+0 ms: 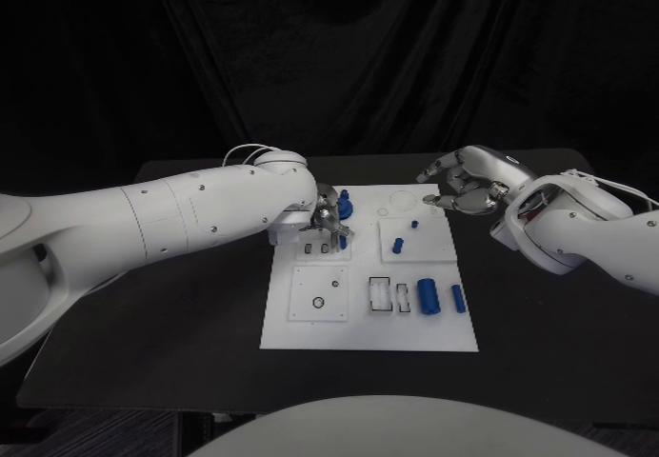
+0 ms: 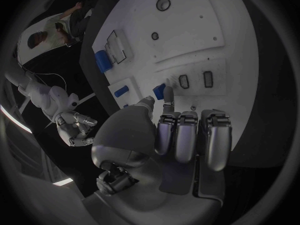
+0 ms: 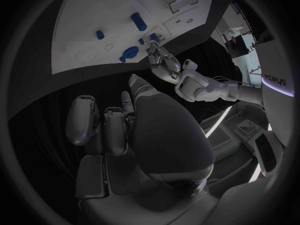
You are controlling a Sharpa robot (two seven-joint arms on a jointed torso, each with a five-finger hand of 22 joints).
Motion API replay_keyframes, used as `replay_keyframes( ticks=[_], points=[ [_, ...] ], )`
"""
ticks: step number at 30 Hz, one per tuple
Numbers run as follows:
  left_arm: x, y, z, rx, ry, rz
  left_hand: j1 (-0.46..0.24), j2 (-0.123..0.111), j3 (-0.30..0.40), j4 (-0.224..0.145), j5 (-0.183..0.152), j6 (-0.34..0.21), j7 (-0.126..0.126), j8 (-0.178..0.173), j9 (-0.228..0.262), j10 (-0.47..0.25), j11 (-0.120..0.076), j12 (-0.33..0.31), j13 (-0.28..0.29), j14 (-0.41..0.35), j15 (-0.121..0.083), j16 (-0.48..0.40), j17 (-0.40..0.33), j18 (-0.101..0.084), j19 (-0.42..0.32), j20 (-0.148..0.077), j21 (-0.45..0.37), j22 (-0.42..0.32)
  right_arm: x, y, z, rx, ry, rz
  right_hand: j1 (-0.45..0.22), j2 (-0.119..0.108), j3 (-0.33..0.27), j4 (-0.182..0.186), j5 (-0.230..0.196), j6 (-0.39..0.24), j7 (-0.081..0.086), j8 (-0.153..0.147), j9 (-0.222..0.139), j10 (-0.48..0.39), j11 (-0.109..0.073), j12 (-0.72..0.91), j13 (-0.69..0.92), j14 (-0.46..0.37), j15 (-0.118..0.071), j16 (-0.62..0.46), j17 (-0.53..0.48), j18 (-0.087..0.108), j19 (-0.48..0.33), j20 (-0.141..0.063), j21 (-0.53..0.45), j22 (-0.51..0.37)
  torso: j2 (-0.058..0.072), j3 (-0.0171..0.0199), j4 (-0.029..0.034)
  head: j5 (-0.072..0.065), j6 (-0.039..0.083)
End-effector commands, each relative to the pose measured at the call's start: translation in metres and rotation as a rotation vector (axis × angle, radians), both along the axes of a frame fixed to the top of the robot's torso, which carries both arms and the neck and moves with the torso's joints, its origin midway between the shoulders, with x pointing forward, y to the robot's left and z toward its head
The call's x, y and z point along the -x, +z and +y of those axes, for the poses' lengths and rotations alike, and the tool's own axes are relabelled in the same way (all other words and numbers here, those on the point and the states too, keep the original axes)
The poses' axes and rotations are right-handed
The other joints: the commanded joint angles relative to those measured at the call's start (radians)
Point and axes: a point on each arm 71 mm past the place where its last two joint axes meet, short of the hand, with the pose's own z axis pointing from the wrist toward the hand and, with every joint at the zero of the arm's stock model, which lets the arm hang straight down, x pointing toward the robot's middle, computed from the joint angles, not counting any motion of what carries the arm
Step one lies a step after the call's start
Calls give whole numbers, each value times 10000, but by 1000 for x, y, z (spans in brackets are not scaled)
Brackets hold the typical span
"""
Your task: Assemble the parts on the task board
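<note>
Surface: we see it black, carrying the task board at its centre.
Task board: white, with recesses; a large blue cylinder lies at its 4 o'clock, small blue part towards 1 o'clock.
Left hand: at the board's 11 o'clock; we see its fingertips above a blue part.
Right hand: off the board at 1 o'clock, fingers curled, holding nothing.

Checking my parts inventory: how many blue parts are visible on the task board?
6. A tall part and a small part by the left robot hand; two pegs right of them; two cylinders nearer the robot. The hand may hide others.
</note>
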Motion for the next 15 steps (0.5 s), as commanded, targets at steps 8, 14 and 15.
replay_keyframes(
  ticks=[8, 14, 15],
  points=[
    [3, -4, -3, -61, -223, 233, 187, 28, 120, -58, 84, 112, 3, -104, 53, 1055, -89, 35, 2628, 1040, -78, -42, 2633, -61, 1053, -62, -34, 2633, 0, -1, 0, 77, -44, 50, -63, 76, 18, 61, 56, 93, -1, 61, -18, 68, 66, -62, 1750, 412, 77, 5, 918, 8, 18, 74, -78, 975, -4, 0, 0, 6, 2],
    [4, -5, -5, -53, -288, 274, 225, 21, 158, -94, 116, 124, -1, -145, 75, 1055, -94, 35, 2628, 1040, -83, -42, 2633, -61, 1053, -67, -34, 2633, 0, -1, 1, 60, 33, 13, -58, 96, 32, 57, 72, 122, 2, 74, -23, 68, 75, -62, 1750, 406, 85, -10, 900, 11, 15, 82, -91, 971, -4, 1, 3, -8, 2],
    [4, -5, -5, -58, -298, 284, 235, 20, 169, -104, 131, 128, -2, -155, 82, 1055, -96, 35, 2628, 1040, -85, -42, 2633, -61, 1053, -68, -34, 2633, 0, -1, 1, 57, 45, 6, -58, 96, 32, 57, 72, 122, 2, 74, -23, 68, 75, -62, 1750, 406, 85, -10, 900, 11, 15, 82, -91, 971, -6, 1, 4, -11, 2]
  ],
)
